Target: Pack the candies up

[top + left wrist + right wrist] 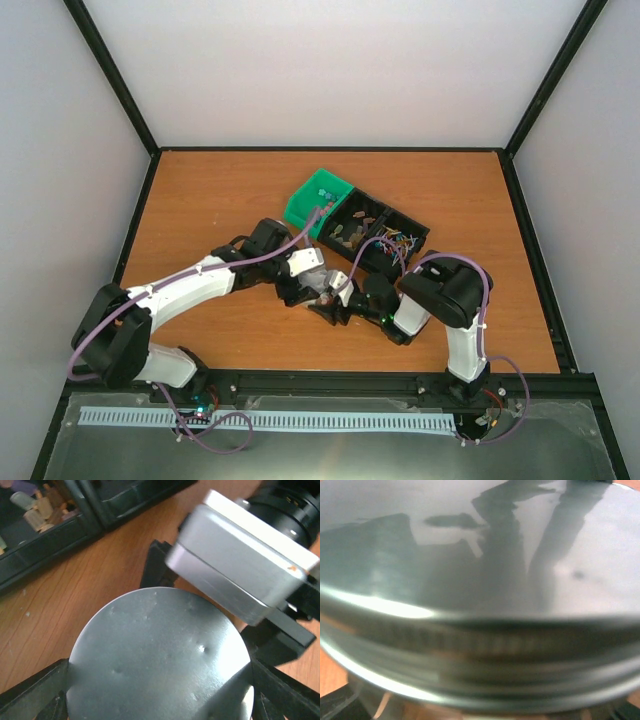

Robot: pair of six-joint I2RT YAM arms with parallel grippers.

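Clamping the tin (160, 645) in my left hand (157, 682), I cannot tell if my right hand (338, 303) grips; twisting could wrench it loose.

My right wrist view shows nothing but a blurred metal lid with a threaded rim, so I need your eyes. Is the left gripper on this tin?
Observer: Yes. In the left wrist view the left gripper has a black finger against each side of the round metal tin.
Operator: Where is the tin relative to the containers?
Observer: In the top view it is just on the near side of the black compartment tray.
Operator: And where are the candies?
Observer: A few small bright pieces, apparently the candies, lie in the green bin at the tray's far left end.
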